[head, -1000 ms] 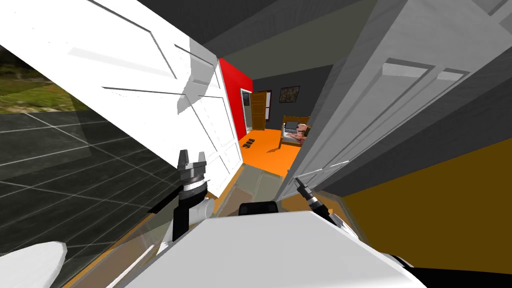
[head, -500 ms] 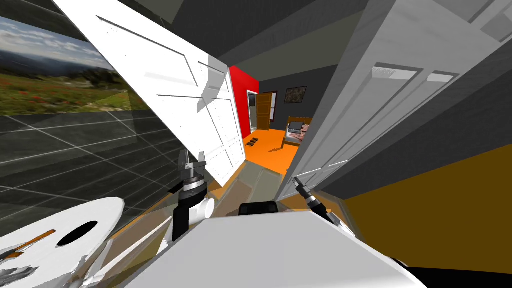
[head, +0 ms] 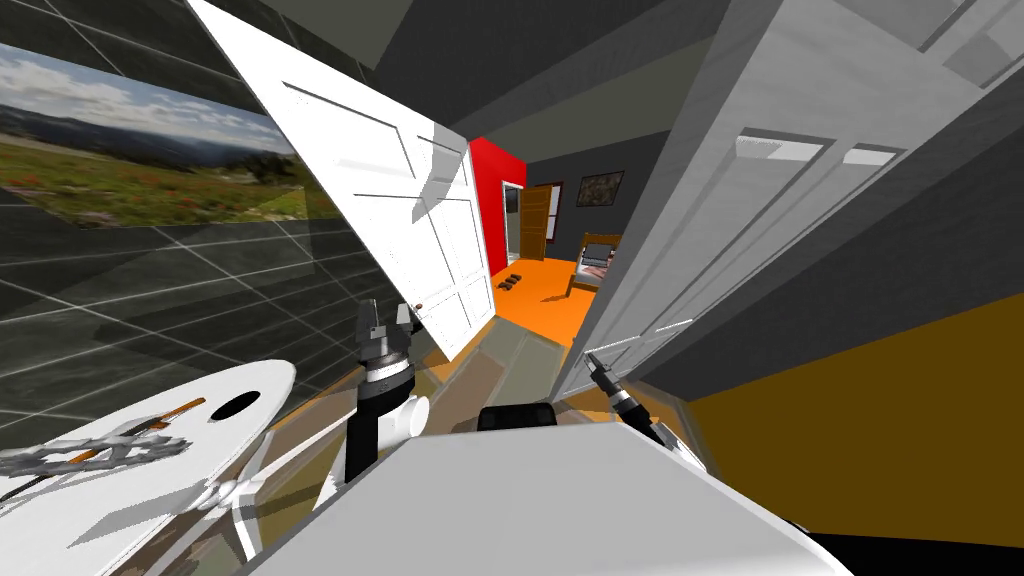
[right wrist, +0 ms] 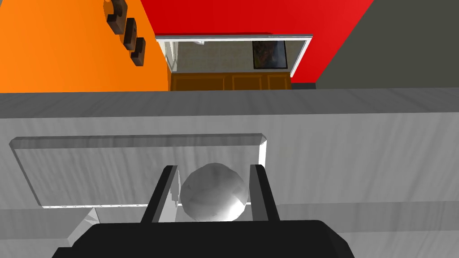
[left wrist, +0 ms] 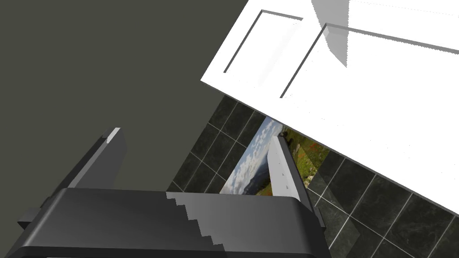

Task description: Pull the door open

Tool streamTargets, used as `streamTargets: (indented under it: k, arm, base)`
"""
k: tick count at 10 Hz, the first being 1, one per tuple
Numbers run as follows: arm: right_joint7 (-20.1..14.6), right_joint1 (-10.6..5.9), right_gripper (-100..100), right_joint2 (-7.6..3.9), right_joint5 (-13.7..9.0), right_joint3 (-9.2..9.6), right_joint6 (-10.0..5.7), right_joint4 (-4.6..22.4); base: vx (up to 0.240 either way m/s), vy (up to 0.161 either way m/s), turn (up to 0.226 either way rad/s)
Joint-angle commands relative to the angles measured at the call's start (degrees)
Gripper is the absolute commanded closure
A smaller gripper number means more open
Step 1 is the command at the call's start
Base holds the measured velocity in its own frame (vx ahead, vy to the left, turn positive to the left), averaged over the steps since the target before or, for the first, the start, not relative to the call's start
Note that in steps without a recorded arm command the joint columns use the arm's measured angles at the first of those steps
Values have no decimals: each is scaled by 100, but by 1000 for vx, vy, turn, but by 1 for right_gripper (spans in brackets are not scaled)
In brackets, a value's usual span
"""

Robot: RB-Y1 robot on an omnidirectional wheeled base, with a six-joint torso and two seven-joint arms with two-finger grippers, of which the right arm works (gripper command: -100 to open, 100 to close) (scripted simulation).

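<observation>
Orange floor and a red wall show through the gap at centre frame in the head view, so the doorway reads as partly uncovered. The target is the grey door, a panelled slab running from lower centre to the upper right of the frame. Its round grey knob sits between the fingers of my right gripper. In the right wrist view both fingers press the knob's sides, so it is clamped on the knob, with the gripper body close behind. In the head view the right gripper is at lower centre, right against the door.

Left gripper is left of centre, fingers apart, holding nothing. It is close beside the lower corner of a white door that slants across the upper left; I can't tell if they touch. Beyond that, a dark tiled wall carries a landscape picture at far left.

My read of the step in hand is swinging the grey door wider by the knob. To do it well:
- Hold the clamp firm, because a round knob can slip out of flat fingers.
- Pull along the door's arc, not straight back, letting the wrist turn with the hinge.
- Back the base away rather than folding the arm tight.
- Mind the left arm so it doesn't snag the white door.
</observation>
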Motion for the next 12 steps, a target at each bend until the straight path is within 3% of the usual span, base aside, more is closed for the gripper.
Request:
streamTargets:
  k: [1,10,12]
  arm:
    - [-4,-3,100,-32,30,-35,-89,73]
    - [-27,-17,100,-205,192,-220,-568,466]
    - [7,-73,100,-196,233,-220,-624,612]
  base:
    - [-126,-61,191]
    - [-204,-96,162]
    - [-116,-46,96]
